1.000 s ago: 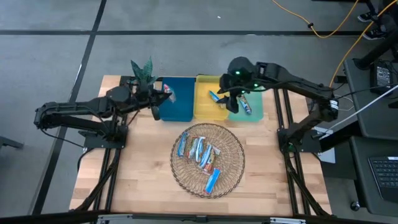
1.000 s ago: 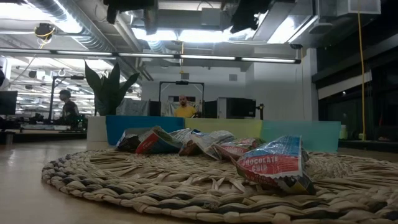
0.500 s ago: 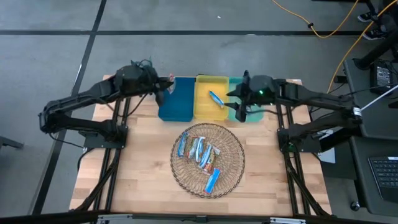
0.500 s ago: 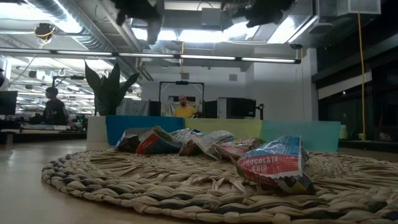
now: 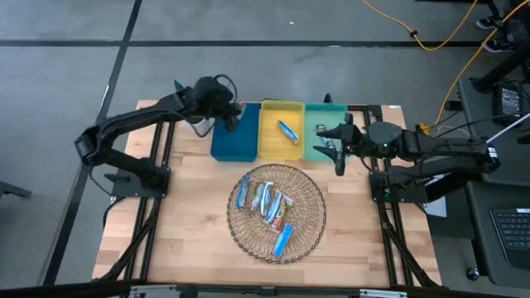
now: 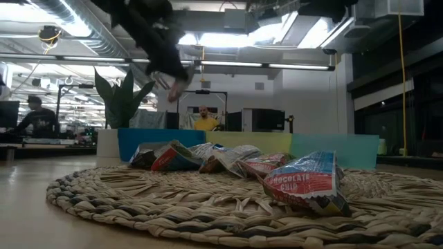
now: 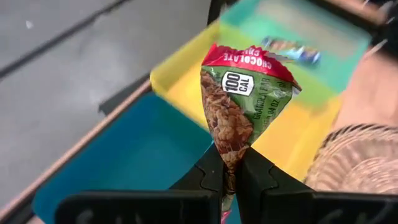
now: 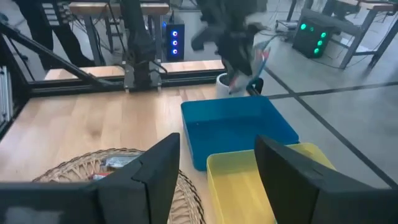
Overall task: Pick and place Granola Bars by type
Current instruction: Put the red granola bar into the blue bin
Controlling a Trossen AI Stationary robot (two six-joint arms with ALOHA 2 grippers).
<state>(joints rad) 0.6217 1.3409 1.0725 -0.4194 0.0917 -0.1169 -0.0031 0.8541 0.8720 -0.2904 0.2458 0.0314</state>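
My left gripper (image 5: 229,116) hangs above the far part of the blue tray (image 5: 234,141), shut on a granola bar (image 7: 244,102) with a green wrapper and a red top. The low view shows that gripper (image 6: 177,81) high over the table. My right gripper (image 5: 338,151) is open and hovers at the green tray's (image 5: 318,132) near right corner, touching nothing. One blue bar (image 5: 288,131) lies in the yellow tray (image 5: 273,145), another bar (image 5: 326,144) in the green tray. Several blue, silver and red bars (image 5: 267,203) lie in the round wicker basket (image 5: 308,217). My left gripper pinches the granola bar by one narrow end of the wrapper (image 7: 231,158) between its two fingers (image 7: 208,174). The bar sticks out beyond the fingertips and widens toward its red end (image 7: 249,57). It is lifted clear, above the blue tray.
The three trays stand side by side along the table's far edge. A potted plant (image 6: 122,102) stands at the far left of the blue tray. People show in the room beyond the table (image 6: 205,122). Bare wood lies left and right of the basket.
My left gripper, with the bar in it, has swung from the plant side toward the table's right, to a place over the blue tray. My right gripper has drawn back from over the yellow and green trays toward the table's right and near side.
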